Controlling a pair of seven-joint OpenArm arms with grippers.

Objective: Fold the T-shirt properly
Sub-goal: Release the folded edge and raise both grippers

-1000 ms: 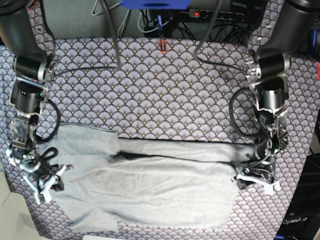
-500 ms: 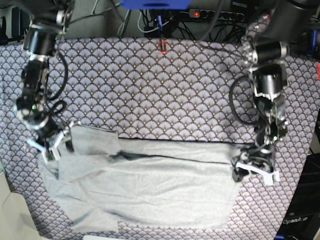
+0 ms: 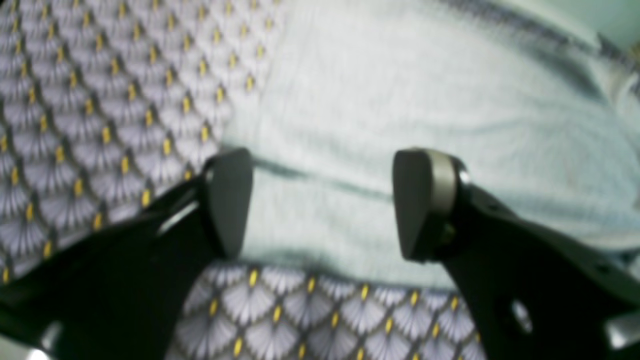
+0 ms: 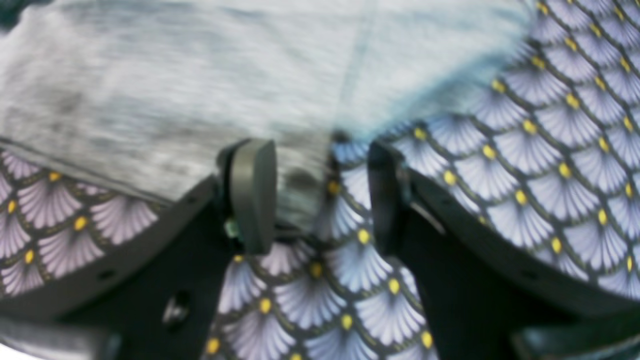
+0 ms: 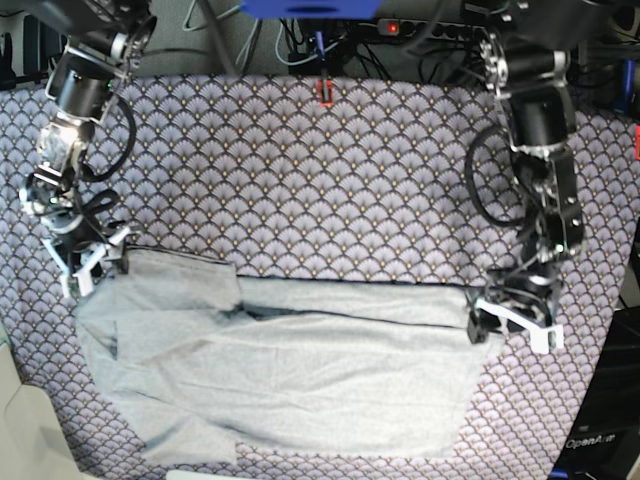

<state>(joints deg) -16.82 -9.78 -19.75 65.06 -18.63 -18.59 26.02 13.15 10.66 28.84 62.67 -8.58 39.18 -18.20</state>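
Jaws of the left gripper (image 3: 322, 200) stand wide apart over a corner of the T-shirt (image 5: 290, 370), gripping nothing (the wrist view is blurred). The right gripper (image 4: 320, 192) is open too, empty, straddling the shirt's edge at its far corner. The shirt lies spread and partly folded on the patterned cloth (image 5: 330, 190), between the two arms.
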